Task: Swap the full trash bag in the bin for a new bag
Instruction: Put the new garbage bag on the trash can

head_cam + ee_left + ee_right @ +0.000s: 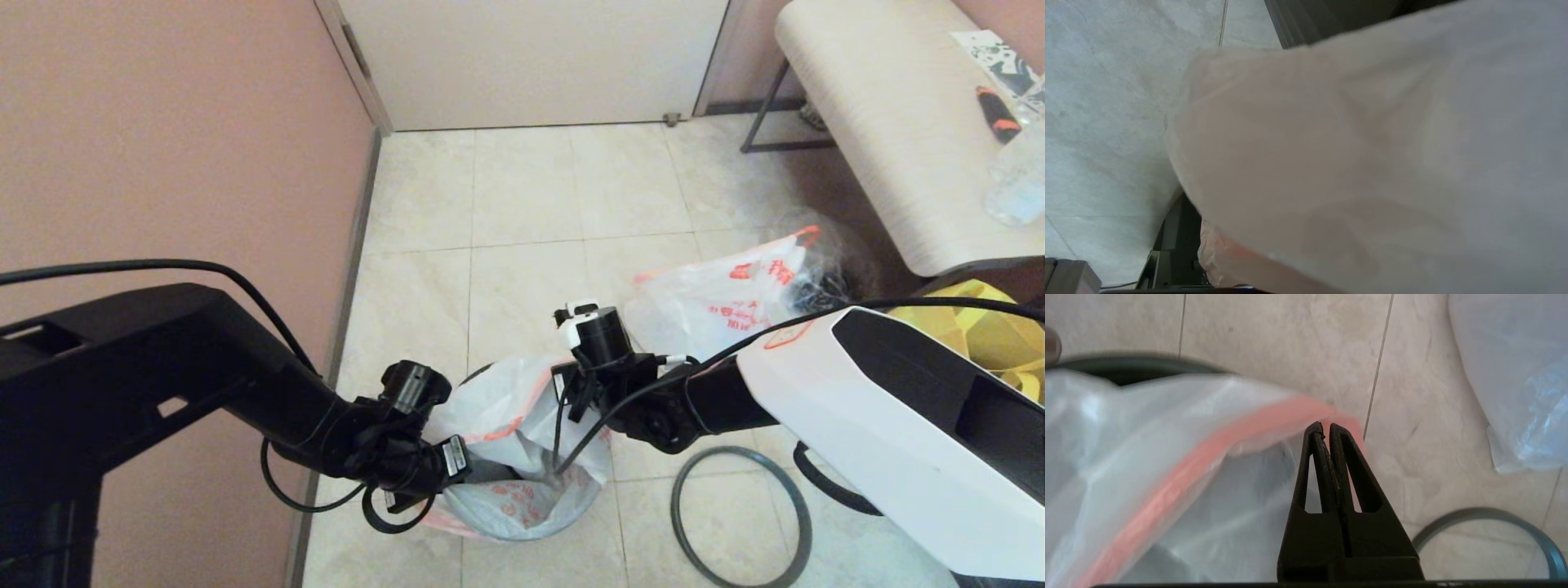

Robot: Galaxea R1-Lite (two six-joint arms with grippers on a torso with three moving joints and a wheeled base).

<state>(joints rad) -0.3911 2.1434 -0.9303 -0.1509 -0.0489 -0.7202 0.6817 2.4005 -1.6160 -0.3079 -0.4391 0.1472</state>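
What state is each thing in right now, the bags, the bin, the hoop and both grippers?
New bag: draped into the bin, orange edge pinched.
Bin: hoop off, lined by the new bag.
Hoop: flat on the floor beside the bin.
Full bag: out, lying on the floor.
Right gripper: jaws shut on the new bag's edge.
Left gripper: jaws nearly shut, likely on the new bag.

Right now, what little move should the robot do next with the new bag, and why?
Probably pull the right end effector, shut on the new bag's orange edge, outward past the bin's far side. The bag sits bunched over the opening, and the grey hoop lies on the floor, so the mouth likely needs spreading first.
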